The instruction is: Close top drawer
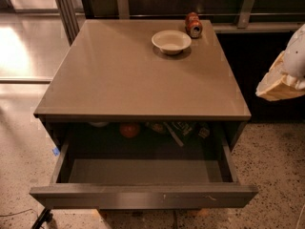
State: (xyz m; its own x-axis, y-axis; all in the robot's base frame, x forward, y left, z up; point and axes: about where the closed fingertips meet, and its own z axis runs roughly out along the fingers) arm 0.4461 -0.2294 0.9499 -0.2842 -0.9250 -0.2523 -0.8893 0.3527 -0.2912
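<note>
The top drawer (143, 196) is pulled far out of the grey-brown cabinet (138, 75), its flat front with small pale scratches near the bottom of the view. Inside, at the back under the cabinet top, lie an orange round thing (129, 130) and some dark packets (178, 129); the drawer's front part is bare. My gripper (280, 86) is at the right edge, higher than the cabinet top and to the right of it, well above and behind the drawer front, touching nothing.
A white bowl (171, 41) and a tipped red can (193, 25) sit at the back of the cabinet top. A dark counter with metal rails runs behind. Speckled floor lies on both sides; a black cable end shows at bottom left (42, 218).
</note>
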